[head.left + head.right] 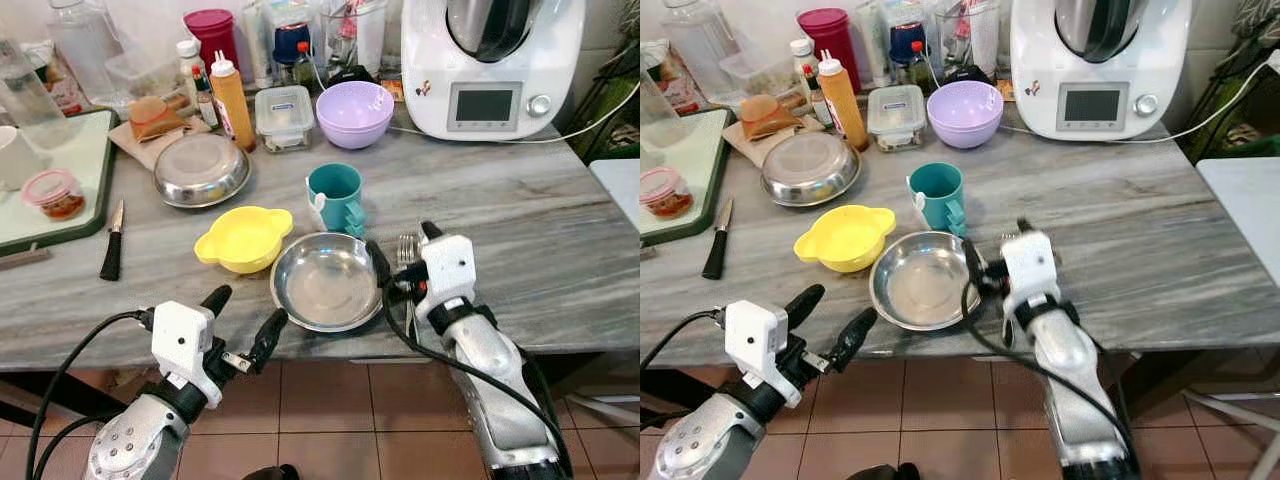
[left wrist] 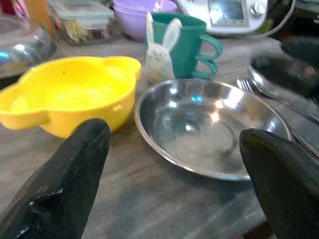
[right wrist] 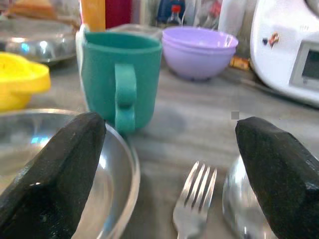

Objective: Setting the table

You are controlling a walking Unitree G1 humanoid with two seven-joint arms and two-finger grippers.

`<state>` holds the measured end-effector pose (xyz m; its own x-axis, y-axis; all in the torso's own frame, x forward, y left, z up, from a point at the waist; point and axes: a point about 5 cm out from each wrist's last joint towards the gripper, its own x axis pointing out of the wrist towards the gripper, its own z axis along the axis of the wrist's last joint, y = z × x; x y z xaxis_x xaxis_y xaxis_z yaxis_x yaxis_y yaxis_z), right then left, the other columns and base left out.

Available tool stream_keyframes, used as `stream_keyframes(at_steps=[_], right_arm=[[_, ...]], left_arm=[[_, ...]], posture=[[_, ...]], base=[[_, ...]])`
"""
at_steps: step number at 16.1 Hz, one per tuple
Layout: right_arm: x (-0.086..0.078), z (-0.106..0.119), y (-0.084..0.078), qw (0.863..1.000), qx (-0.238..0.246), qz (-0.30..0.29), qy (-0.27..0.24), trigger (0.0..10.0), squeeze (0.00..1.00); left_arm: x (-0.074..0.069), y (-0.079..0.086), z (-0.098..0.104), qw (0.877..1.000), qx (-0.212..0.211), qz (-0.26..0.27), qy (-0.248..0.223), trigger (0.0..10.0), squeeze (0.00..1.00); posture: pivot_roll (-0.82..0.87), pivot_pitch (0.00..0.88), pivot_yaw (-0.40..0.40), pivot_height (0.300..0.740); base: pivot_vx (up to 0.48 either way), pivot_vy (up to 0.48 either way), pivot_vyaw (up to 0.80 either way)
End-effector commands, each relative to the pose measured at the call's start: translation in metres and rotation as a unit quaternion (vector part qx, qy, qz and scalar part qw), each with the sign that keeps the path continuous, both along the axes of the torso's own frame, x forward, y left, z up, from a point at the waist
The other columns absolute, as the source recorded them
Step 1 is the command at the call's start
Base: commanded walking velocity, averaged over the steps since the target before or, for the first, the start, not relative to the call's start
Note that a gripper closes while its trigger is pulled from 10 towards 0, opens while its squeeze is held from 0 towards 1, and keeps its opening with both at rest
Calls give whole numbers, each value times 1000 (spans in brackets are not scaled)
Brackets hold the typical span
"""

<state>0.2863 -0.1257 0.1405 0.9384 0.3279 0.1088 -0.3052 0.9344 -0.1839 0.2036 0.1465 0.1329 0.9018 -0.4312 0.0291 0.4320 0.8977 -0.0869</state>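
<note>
Where the grey marble-patterned counter (image 1: 560,250) meets its near edge, a shallow steel plate (image 1: 325,280) sits just in front of a teal mug (image 1: 336,196) with a white rabbit figure on its side. A yellow bowl (image 1: 243,238) with small ear-like handles lies just beside the plate on the robot's left. On the plate's other side a fork (image 3: 193,209) and a spoon (image 3: 239,209) lie side by side on the counter.

The right gripper (image 1: 400,258) rests low over this cutlery, its fingers spread wide with the fork and spoon between them and nothing grasped. The left gripper (image 1: 243,318) hovers off the counter's near edge, aimed at the plate, its fingers likewise wide apart and empty.

Farther back stand a lavender bowl (image 1: 354,113), a lidded clear food container (image 1: 284,117) whose blue label is too small to read, an orange squeeze bottle (image 1: 231,101), a second steel bowl (image 1: 201,169), and a white kitchen machine (image 1: 490,65) with a grey display and one dial; no brand name can be made out. A black-handled knife (image 1: 112,245) lies near a green-rimmed tray (image 1: 95,200) holding a small lidded tub (image 1: 55,193).
</note>
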Motion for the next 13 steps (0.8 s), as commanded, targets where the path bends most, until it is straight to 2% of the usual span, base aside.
stream_keyframes(at_steps=[1, 5, 6, 7, 8, 11, 13], right_arm=[[-4, 5, 4, 1000, 2, 12, -4, 10000, 1000], [-9, 6, -3, 1000, -6, 1, 0, 10000, 1000], [-9, 5, -8, 1000, -19, -18, 2, 10000, 447], [-9, 4, -8, 1000, -13, -18, 8, 10000, 0], [-10, 5, -9, 1000, -8, -20, 7, 10000, 0], [-7, 6, -11, 1000, -3, -24, 14, 10000, 0], [0, 3, -16, 997, -22, -69, 18, 10000, 0]], left_arm=[[0, 4, -3, 1000, 6, 16, 1, 10000, 0], [1, 11, -3, 995, 17, 92, -25, 10000, 0], [2, 17, -6, 989, 32, 141, -25, 10000, 0], [3, 21, -9, 986, 38, 164, -18, 10000, 0], [3, 26, -13, 980, 52, 190, -14, 10000, 0], [3, 31, -14, 972, 75, 224, -16, 10000, 0], [6, 31, -14, 970, 74, 233, -17, 10000, 0]], posture=[[-22, 95, 59, 740], [-26, 96, 64, 740], [-29, 97, 66, 740], [-30, 98, 63, 740], [-30, 98, 62, 740], [-29, 95, 56, 740], [-29, 96, 54, 740]], base=[[0, 0, 0], [0, 0, 0], [0, 0, 0], [0, 0, 0], [0, 0, 0], [0, 0, 0], [0, 0, 0]])
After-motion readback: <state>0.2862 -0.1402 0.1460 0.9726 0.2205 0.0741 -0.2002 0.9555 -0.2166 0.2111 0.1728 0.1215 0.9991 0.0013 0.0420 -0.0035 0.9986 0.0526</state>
